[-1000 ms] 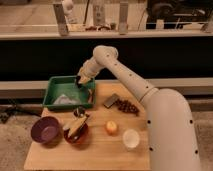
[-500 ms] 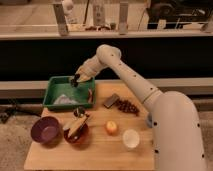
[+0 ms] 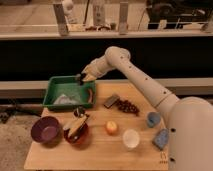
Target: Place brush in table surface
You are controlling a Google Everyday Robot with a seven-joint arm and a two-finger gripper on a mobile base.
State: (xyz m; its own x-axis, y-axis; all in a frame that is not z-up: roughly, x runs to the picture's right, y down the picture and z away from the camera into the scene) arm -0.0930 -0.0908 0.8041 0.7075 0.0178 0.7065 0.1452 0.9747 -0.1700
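My gripper (image 3: 81, 77) hangs at the end of the white arm, just above the back right part of the green plastic bin (image 3: 56, 102). A small dark shape (image 3: 78, 77) shows at the gripper's tip; I cannot tell whether it is the brush or part of the gripper. No other brush shows in view. The light tan wooden table surface (image 3: 100, 150) lies below and in front, with the bin standing on its back left corner.
On the table stand a flat grey block (image 3: 111, 101), a dark red grape cluster (image 3: 128, 106), an orange fruit (image 3: 112, 127), a white cup (image 3: 131, 138), a purple bowl (image 3: 46, 131), a red bowl holding items (image 3: 76, 131) and two blue objects (image 3: 153, 119).
My gripper has moved slightly up over the back right part of the green bin. The things on the table have not moved.
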